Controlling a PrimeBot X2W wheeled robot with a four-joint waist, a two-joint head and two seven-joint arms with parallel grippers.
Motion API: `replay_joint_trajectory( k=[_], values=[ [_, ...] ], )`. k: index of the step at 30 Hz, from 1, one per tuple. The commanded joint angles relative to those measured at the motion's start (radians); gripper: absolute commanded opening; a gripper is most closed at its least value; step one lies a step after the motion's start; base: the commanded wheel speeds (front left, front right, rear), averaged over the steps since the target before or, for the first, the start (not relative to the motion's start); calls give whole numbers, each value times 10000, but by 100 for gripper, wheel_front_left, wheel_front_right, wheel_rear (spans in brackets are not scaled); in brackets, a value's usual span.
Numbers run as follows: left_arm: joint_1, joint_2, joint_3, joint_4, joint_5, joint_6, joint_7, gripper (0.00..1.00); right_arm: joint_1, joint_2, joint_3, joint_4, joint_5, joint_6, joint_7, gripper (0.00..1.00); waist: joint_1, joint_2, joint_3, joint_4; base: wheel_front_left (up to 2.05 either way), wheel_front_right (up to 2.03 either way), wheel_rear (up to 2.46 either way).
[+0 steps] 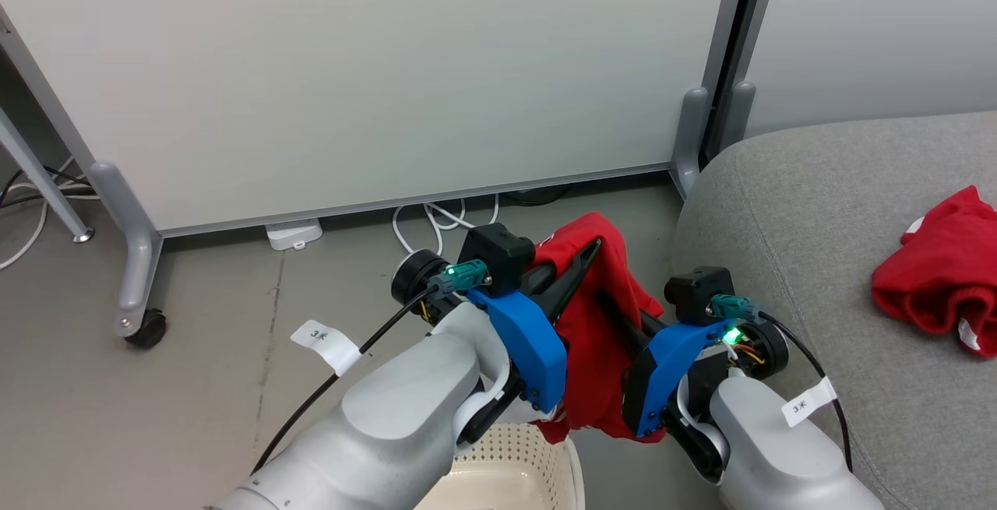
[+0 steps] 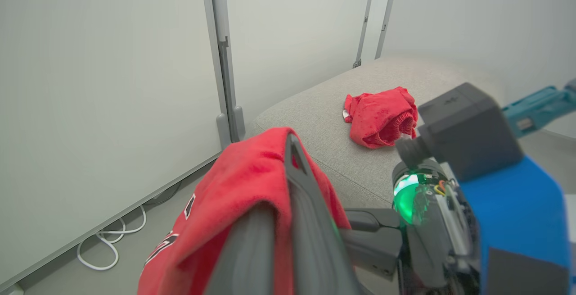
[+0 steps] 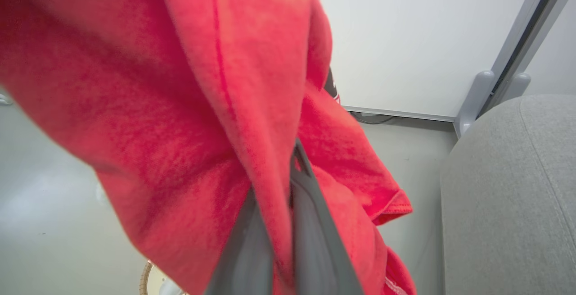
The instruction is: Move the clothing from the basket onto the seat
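Garment count: two, both red. Item one, the jersey (image 1: 592, 339), hangs in the air between the two arms, above the far edge of the basket (image 1: 514, 463) and just left of the seat (image 1: 794, 206), touching neither. Item two, the plain red garment (image 1: 942, 276), lies bunched on the seat, well to the right of the jersey, with small white bits at its edge. Gripper count: two. The left gripper (image 1: 588, 253) has its fingers drawn almost together with a fold of the jersey pinched between them and more cloth draped over one finger (image 2: 306, 223). The right gripper (image 1: 611, 304) is likewise nearly closed, with jersey fabric running down between its two fingers (image 3: 310, 232). Writing: black-and-white lettering (image 2: 189, 205) shows on the jersey in the left wrist view but is folded and cannot be read. Two white cable tags, one on the left arm (image 1: 325, 342) and one on the right arm (image 1: 808, 405), each read "3米". Container count: one, the cream perforated basket at the near edge of the head view; its brown rim (image 3: 146, 279) shows in the right wrist view, and its contents cannot be determined because the left forearm covers most of it. Background: white partition panels (image 1: 389, 66) on the far side, white cables (image 1: 436, 222) on the floor beneath them, and one caster (image 1: 146, 328) at far left.
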Motion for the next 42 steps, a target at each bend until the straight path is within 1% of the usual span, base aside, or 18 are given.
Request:
replay_joint_trajectory(
  k=[1, 7, 8, 9, 10, 11, 12, 23, 32, 33, 34, 35, 37, 42],
  values=[
    [-135, -7, -34, 10, -8, 61, -73, 0, -189, 19, 16, 68, 50, 5, -63, 0, 0, 0, -7, 2, 0, 0, 0],
    [-99, -7, -113, 79, -104, 83, -75, 0, -299, 35, 95, 366, 156, 5, -300, 0, 0, 0, -31, 11, 0, 0, 0],
    [-88, -7, -122, 94, -106, 84, -66, 18, -315, 37, 111, 397, 179, 5, -323, 0, 0, 0, -35, 10, 0, 0, 0],
    [-76, -7, -124, 110, -135, 91, -47, 39, -322, 40, 127, 426, 205, 5, -356, 0, 0, 0, -37, 8, 0, 0, 0],
    [-54, -7, -135, 131, -173, 86, -12, 64, -332, 42, 149, 462, 233, 5, -379, 0, 0, 0, -39, 7, 0, 0, 0],
    [-44, -7, -149, 142, -181, 72, 11, 98, -352, 44, 164, 491, 239, 5, -393, 0, 0, 0, -41, 6, 0, 0, 0],
    [-39, -7, -159, 142, -182, 69, 20, 100, -380, 45, 176, 521, 270, 5, -410, 0, 0, 0, -44, 6, 0, 0, 0],
    [88, 9, -140, 101, -167, 113, -90, 100, -533, 56, 249, 810, 475, 5, -640, 0, 0, 0, -68, 63, 0, 0, 0],
    [702, 434, 131, -483, 299, 136, -171, 100, -668, 4, 20, 1064, 406, 5, -935, 0, 0, 0, -43, 103, 0, 0, 0],
    [983, 605, 346, -828, 512, 181, -167, 100, -660, 8, -10, 1125, 382, 5, -1000, 0, 0, 0, -54, 103, 0, 0, 0],
    [983, 605, 346, -828, 512, 181, -167, 100, -660, 8, -10, 1125, 382, 5, -1000, 0, 0, 0, -54, 103, 0, 0, 0],
    [1334, 788, 578, -1198, 761, 243, -170, 100, -638, 14, -31, 1167, 373, 5, -1024, 0, 0, 0, -70, 97, 0, 0, 0],
    [1723, 977, 829, -1565, 1007, 364, -171, 100, -607, 20, -45, 1194, 385, 5, -1052, 0, 0, 0, -91, 88, 0, 0, 0],
    [2776, 1529, 1484, -2574, 1768, 745, -173, 100, -550, 32, -26, 1231, 444, 5, -1106, 0, 0, 0, -141, 52, 0, 0, 0]
  ],
)
